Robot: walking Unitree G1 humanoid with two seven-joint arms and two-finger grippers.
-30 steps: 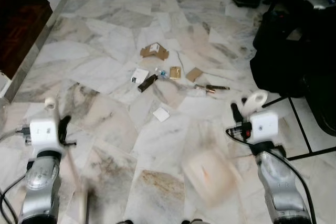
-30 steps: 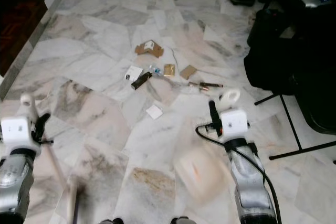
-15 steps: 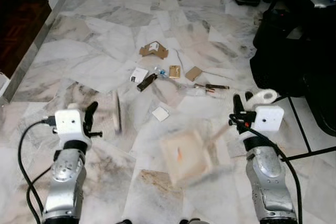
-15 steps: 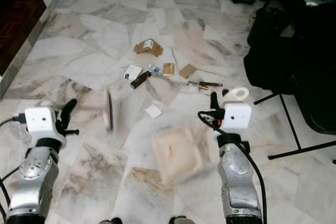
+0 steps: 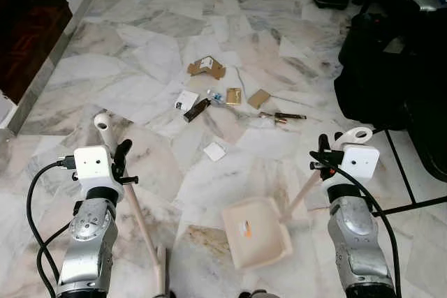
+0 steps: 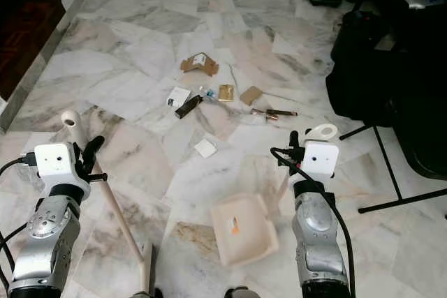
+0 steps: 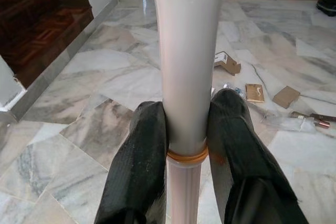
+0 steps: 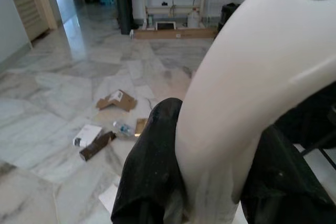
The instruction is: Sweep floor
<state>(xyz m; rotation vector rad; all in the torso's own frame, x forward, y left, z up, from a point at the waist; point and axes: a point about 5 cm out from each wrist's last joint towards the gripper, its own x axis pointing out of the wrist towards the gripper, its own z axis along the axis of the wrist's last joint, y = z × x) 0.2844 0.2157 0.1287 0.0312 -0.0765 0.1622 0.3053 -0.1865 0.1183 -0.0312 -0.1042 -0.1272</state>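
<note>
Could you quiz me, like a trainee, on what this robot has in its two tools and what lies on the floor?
1. True or false: the left tool is shut on the broom handle.
2. What does the right tool hold? A) a mop B) the dustpan handle C) nothing
3. Fill in: the litter, such as the torn cardboard and the white paper square, lies ____ the dustpan on the marble floor, farther from the robot.

Key: 1 true. 2 B. 3 beyond.
</note>
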